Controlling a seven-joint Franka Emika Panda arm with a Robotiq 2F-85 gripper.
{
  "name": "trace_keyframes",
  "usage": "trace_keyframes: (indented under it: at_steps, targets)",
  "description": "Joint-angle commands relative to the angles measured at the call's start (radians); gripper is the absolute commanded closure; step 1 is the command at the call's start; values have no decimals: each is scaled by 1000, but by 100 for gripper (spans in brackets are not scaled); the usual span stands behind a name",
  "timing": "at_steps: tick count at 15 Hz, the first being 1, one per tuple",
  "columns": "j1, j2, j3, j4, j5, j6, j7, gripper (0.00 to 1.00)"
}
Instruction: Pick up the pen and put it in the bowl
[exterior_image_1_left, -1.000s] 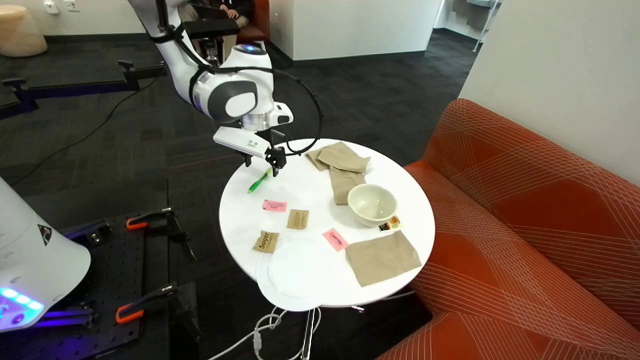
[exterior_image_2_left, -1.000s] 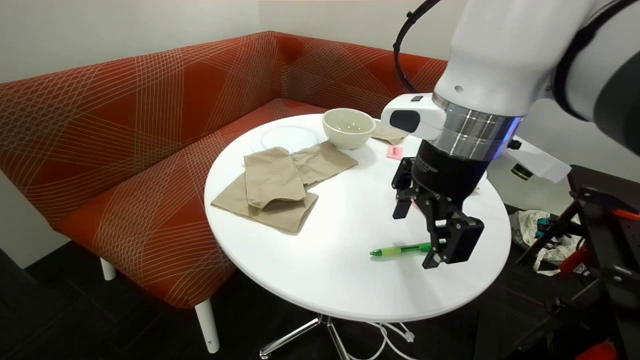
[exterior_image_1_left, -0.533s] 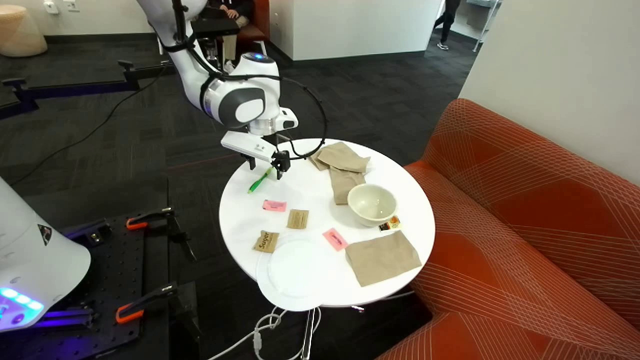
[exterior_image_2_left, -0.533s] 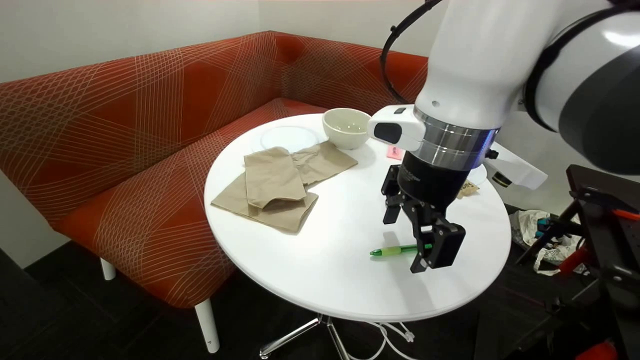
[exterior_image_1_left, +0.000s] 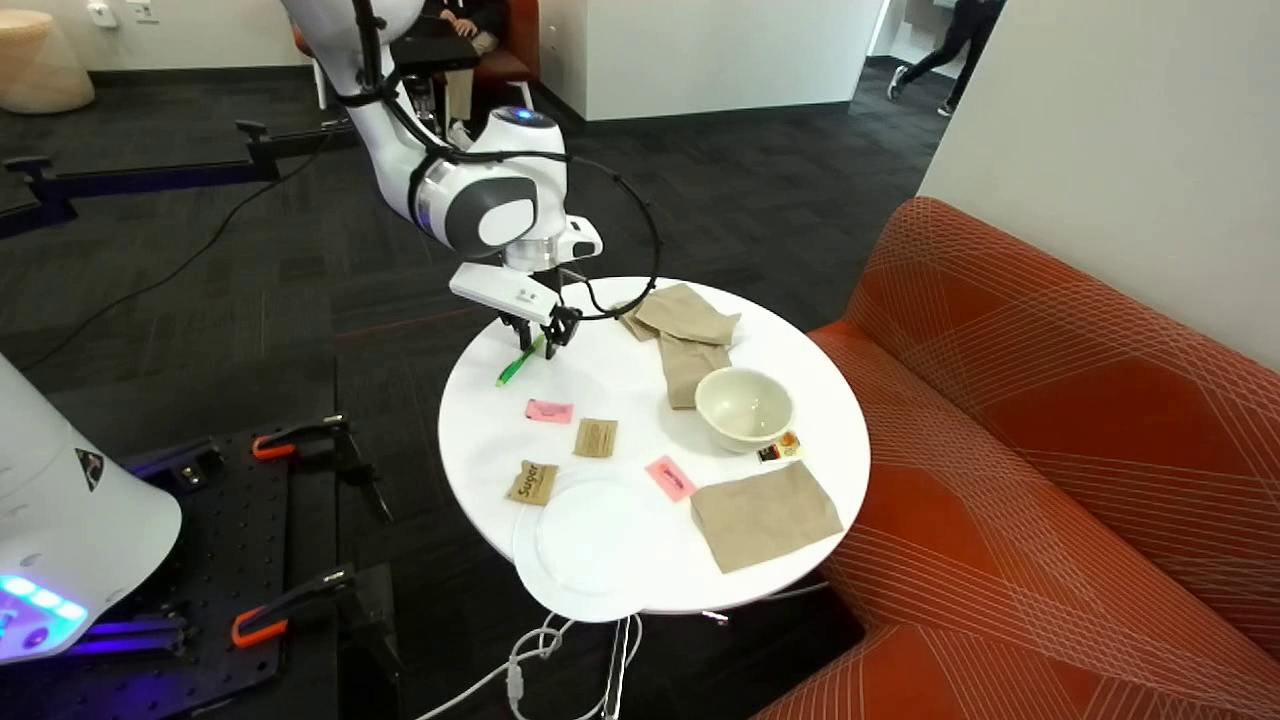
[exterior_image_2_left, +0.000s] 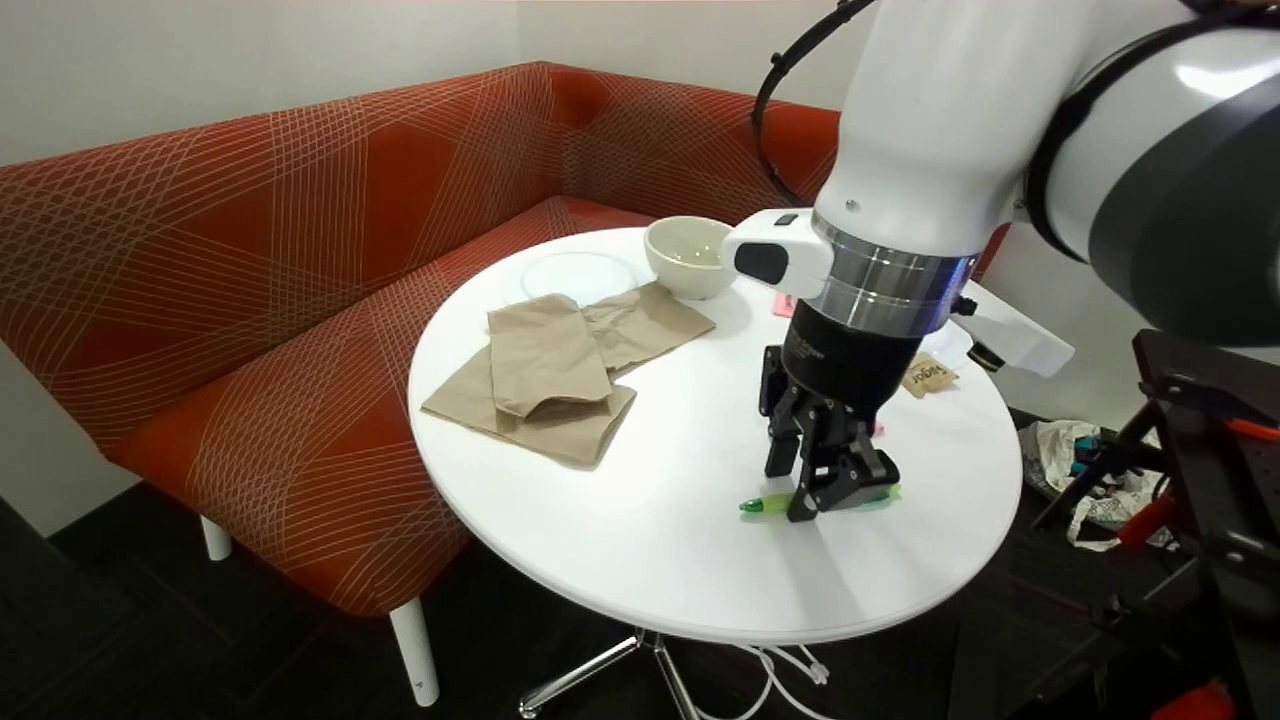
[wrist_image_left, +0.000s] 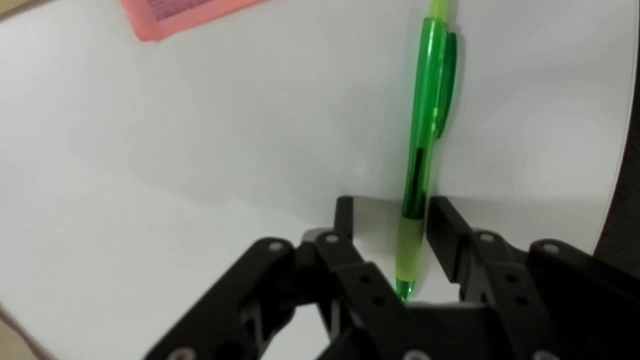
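The green pen (wrist_image_left: 429, 95) lies on the white round table, seen in both exterior views and the wrist view. My gripper (wrist_image_left: 391, 212) stands low over it, jaws partly drawn together, one finger on each side of the pen's light-green grip section near the tip. The pen is close beside the right-hand finger (wrist_image_left: 447, 235) in the wrist view; whether they touch I cannot tell. A clear gap separates it from the left-hand finger (wrist_image_left: 344, 217). In an exterior view the off-white bowl (exterior_image_1_left: 745, 405) stands upright across the table, away from the gripper (exterior_image_1_left: 538, 349).
Tan napkins (exterior_image_1_left: 690, 325) lie behind the bowl, and another napkin (exterior_image_1_left: 768, 515) is in front of it. Pink packets (exterior_image_1_left: 549, 411) and brown sugar packets (exterior_image_1_left: 596, 438) are scattered mid-table. A white plate (exterior_image_1_left: 580, 590) overlaps the table edge. A red couch (exterior_image_2_left: 330, 230) borders the table.
The arm has come down and shifted over the pen. The gripper's fingers have moved closer together, from wide apart to a narrower gap around it. Pen and bowl have stayed in place.
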Motion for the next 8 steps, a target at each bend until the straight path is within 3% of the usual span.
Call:
trace_keyframes:
  at_steps: [1, 3, 8]
  targets:
    - [-11, 3, 5, 19, -28, -30, 18, 87]
    - [-12, 0, 2, 19, -27, -32, 21, 100]
    - [1, -75, -36, -6, -25, -46, 87, 97]
